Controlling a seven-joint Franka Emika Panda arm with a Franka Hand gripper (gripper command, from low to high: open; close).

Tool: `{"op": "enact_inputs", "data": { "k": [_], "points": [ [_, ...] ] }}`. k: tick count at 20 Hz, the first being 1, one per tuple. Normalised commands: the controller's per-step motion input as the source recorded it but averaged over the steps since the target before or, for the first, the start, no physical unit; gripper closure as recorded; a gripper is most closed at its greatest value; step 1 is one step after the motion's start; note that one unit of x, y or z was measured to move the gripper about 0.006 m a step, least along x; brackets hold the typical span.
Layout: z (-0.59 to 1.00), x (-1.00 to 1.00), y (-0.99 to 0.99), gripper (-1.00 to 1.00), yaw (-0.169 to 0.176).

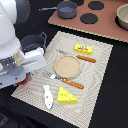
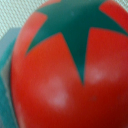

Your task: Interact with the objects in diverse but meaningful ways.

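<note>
On the woven mat (image 1: 95,75), a round wooden board (image 1: 67,66) sat at centre with a knife (image 1: 72,83) and a fork (image 1: 86,58) beside it. The yellow block (image 1: 83,48) lay past the fork, while the cheese (image 1: 66,95) and white fish (image 1: 47,96) rested side by side at the mat's near edge. A grey pot (image 1: 34,43) stood by the arm (image 1: 15,45). The tomato (image 2: 65,70) filled the wrist view, close under the gripper; its jaws gripped it.

Red tomato (image 2: 60,75) with dark green star top; yellow holed cheese wedge (image 1: 66,95).
</note>
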Motion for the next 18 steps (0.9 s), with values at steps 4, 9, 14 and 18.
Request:
{"op": "enact_inputs", "data": {
  "k": [4, 9, 14, 18],
  "points": [
    [-0.01, 0.43, -0.04, 1.0, 0.0],
    [-0.12, 0.25, -0.1, 1.0, 0.003],
    [-0.12, 0.25, -0.1, 1.0, 0.003],
    [-0.03, 0.26, -0.07, -1.0, 0.0]
  ]
}}
